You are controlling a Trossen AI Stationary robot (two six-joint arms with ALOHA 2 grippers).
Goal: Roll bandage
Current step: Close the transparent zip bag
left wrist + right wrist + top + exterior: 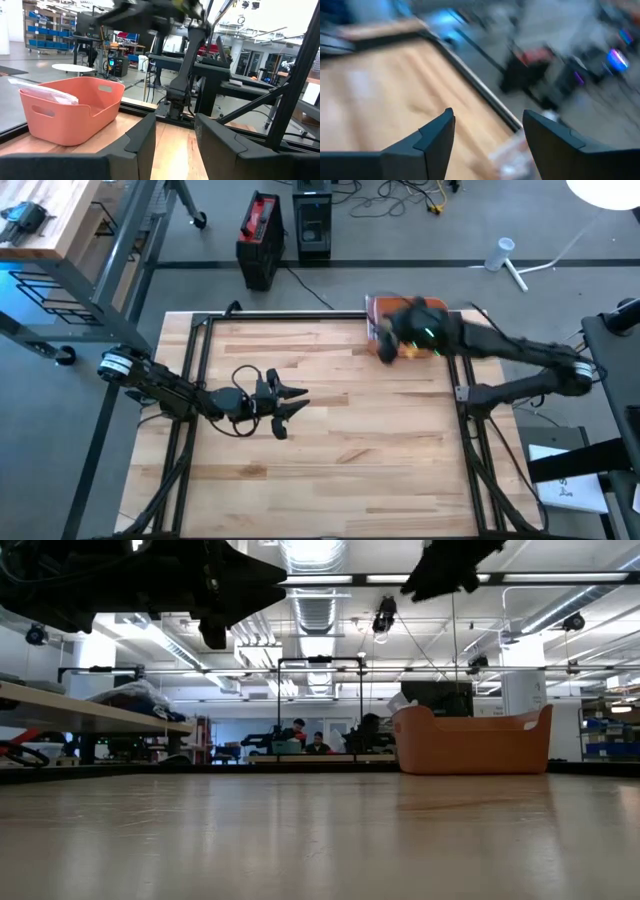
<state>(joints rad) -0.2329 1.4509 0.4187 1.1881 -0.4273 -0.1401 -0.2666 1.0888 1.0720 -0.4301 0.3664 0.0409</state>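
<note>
Right gripper [388,348], jaws wide and empty, hovers over the salmon plastic bin [70,112] far right holding a clear bandage packet [42,92]; a misjudged descent risks striking the rim; left gripper [290,412] part-open, idle mid-table.

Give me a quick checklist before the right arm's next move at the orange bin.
1. Right pincer open with nothing between the fingers: ok.
2. Right pincer above the orange bin at the table's far edge: ok.
3. Clear packet lying in the bin: ok.
4. Packet holds the bandage: cannot tell.
5. Left pincer empty, waiting over mid-table away from the bin: ok.
6. Wooden table free for rolling: ok.
</note>
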